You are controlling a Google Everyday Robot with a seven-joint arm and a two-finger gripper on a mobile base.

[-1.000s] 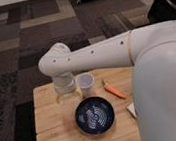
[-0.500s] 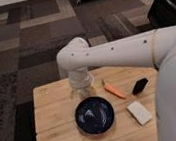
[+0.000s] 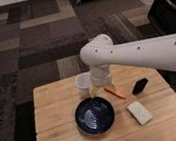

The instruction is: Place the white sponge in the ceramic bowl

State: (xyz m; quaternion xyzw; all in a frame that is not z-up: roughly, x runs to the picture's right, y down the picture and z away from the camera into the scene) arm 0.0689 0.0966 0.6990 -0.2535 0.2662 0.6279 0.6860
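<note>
**Robot gripper over a wooden table, away from the sponge it must pick up**

A white robot arm (image 3: 139, 53) reaches in from the right and bends down over a small wooden table (image 3: 57, 136). The gripper (image 3: 106, 86) hangs high above the ceramic bowl, with a translucent white cup (image 3: 84, 84) and a short orange object (image 3: 116, 93) behind the bowl. Its jaws stand wide apart and hold nothing.

The white sponge (image 3: 139, 112), a small off-white block, lies flat on the table to the right of the ceramic bowl (image 3: 78, 112), near it but not touching. The bowl is dark blue with pale rings inside and has nothing in it. A small black oblong object (image 3: 140, 86) lies behind the sponge, towards the right edge.

The sponge has not yet been grasped, so the risks lie in the approach:

- If the gripper comes down near the cup, a sideways swing could tip it or push it off the table.
- Coming down where it hangs now, it would meet the bowl instead of the sponge.
- The sponge looks soft and low, so jaws closing too high could skid over it, and a hard press could nudge it towards the near table edge.
- A low carry could catch the bowl's rim and shift the bowl
</note>
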